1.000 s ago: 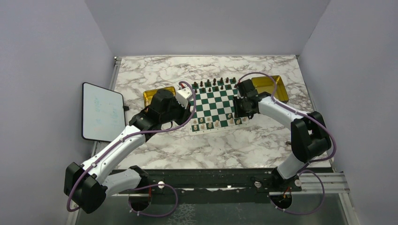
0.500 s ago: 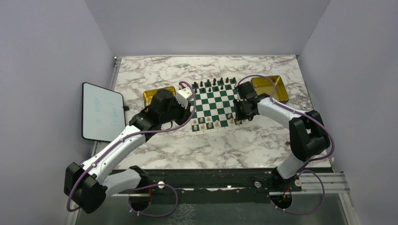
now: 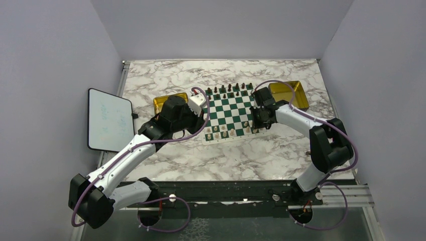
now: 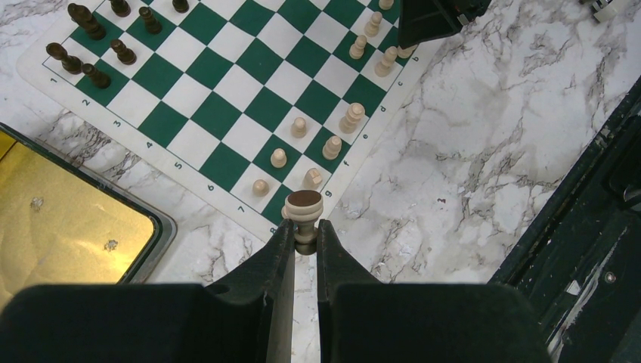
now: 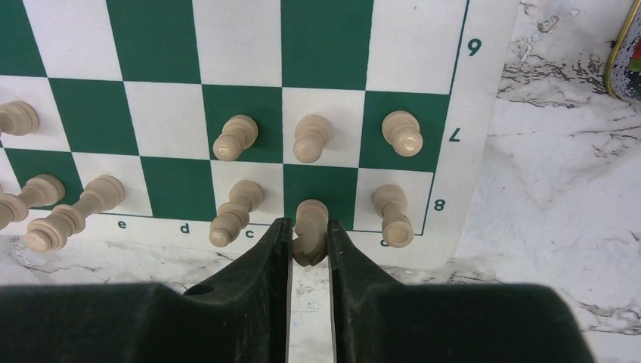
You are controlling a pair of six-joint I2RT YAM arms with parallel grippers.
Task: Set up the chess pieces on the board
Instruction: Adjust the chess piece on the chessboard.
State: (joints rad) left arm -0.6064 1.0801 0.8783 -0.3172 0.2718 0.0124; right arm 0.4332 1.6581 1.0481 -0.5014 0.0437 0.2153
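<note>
The green and white board (image 3: 228,108) lies mid-table. Cream chess pieces (image 3: 228,131) stand along its near rows and dark ones (image 3: 230,89) along the far rows. My left gripper (image 4: 305,227) is shut on the stem of a cream chess piece (image 4: 305,203). That piece hangs over the board's (image 4: 227,113) corner by the 8 mark, its dark felt underside facing the camera. My right gripper (image 5: 309,227) sits at the board's (image 5: 242,45) near edge. Its fingers press both sides of a cream knight (image 5: 310,227) on the green row 8 square, between two neighbouring pieces (image 5: 235,212) (image 5: 393,214).
One gold tray (image 3: 163,102) lies left of the board, partly under my left arm. Another gold tray (image 3: 289,93) lies to the right. A white tablet (image 3: 108,119) rests off the table's left edge. Marble table (image 3: 241,160) stretches in front of the board.
My right gripper shifted slightly left along the board's near edge and its jaws narrowed onto the knight. The left arm and its held piece have not moved.
</note>
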